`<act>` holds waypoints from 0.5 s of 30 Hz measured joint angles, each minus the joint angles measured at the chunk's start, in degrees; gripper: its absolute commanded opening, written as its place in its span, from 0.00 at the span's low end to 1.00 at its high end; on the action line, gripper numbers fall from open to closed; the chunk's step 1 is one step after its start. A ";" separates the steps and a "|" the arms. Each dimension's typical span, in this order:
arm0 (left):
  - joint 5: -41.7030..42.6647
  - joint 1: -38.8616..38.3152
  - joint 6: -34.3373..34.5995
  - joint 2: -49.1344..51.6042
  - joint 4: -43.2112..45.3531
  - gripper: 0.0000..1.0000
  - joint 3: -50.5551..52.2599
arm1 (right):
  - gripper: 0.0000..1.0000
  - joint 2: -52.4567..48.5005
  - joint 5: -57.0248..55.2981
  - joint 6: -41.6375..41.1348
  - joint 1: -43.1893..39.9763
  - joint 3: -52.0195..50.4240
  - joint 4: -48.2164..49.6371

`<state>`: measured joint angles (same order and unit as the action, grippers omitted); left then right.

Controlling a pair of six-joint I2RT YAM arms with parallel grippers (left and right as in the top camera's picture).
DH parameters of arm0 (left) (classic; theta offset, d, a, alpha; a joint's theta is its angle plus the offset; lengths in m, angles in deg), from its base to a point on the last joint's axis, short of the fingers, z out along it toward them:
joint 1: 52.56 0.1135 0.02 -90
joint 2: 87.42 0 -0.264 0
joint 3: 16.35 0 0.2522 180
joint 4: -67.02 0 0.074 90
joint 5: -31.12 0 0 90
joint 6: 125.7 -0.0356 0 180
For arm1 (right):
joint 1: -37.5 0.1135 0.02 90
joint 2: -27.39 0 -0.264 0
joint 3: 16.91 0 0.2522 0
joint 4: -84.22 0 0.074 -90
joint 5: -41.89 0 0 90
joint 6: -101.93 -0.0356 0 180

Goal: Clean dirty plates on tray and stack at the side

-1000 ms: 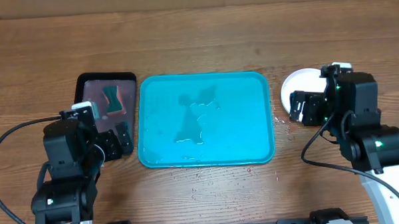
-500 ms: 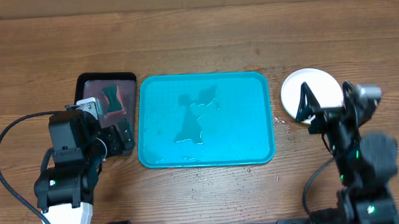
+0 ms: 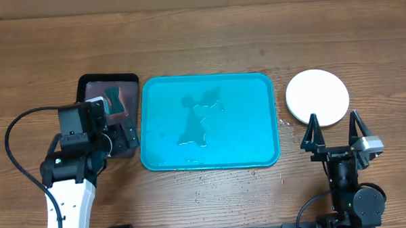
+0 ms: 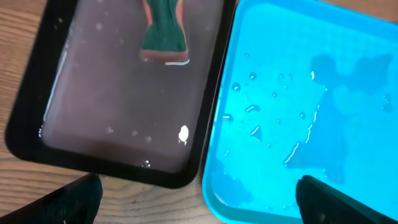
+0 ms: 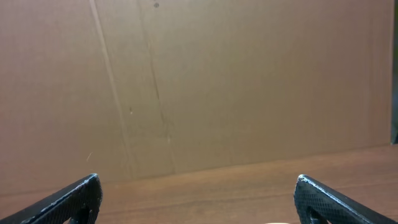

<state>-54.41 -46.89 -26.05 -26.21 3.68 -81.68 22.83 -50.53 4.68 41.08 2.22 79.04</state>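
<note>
The right tool [image 3: 333,131] has drawn back off the white plate [image 3: 317,97], jaws apart. The left tool [image 3: 120,140] stays spread over the black tray [image 3: 107,77]

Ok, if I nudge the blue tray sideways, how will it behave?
The tray looks like stiff plastic with a raised rim, so it would probably slide flat as one piece. Water pooled on it may slosh, and its wet surface could be slippery to grip.
</note>
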 measured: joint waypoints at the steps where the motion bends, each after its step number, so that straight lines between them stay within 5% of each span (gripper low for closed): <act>1: 0.00 0.00 0.00 0.48 -0.02 1.00 0.00 | 1.00 0.87 0.00 -0.04 -0.09 -0.63 0.02; 15: 0.00 0.00 0.00 9.20 -0.04 1.00 0.02 | 1.00 3.82 2.82 -0.02 -1.95 -4.31 -11.96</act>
<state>-54.41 -46.89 -26.05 -17.01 3.63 -81.66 26.66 -47.71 4.66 39.13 -2.09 67.09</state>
